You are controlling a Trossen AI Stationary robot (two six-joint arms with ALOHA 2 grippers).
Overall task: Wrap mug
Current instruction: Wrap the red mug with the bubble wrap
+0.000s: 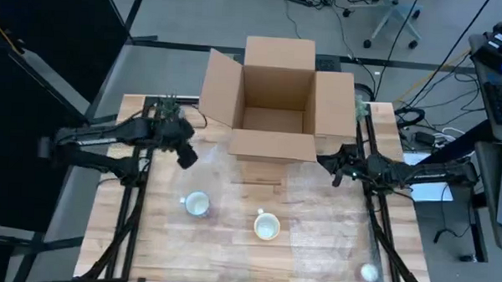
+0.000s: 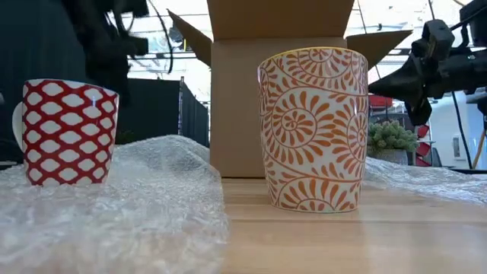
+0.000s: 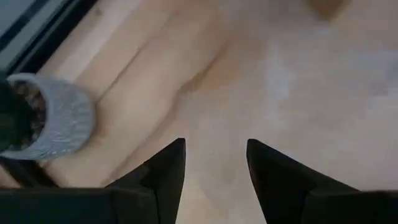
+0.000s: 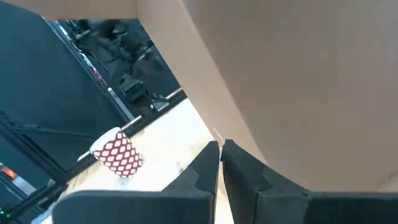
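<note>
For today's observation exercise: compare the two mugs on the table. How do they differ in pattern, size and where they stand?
The red mug has a red-and-white lattice pattern; the orange mug has orange swirls and leaf shapes on white. In the low view the orange mug looks larger, though it may just be nearer. The red mug stands on bubble wrap; the orange mug stands on bare wooden table. Both are upright and ungripped.

Below my left gripper (image 3: 214,163), fingers apart, lies the table (image 1: 331,244): pale wood planks, smooth, visible grain. Beside my right gripper (image 4: 220,155), fingers nearly together, stands a cardboard box (image 1: 277,100), matt brown. Clear bubble wrap (image 2: 114,198), bumpy and shiny, covers the wood. The red-patterned mug (image 2: 67,131) and orange-patterned mug (image 2: 313,129) are glossy glazed ceramic.
</note>
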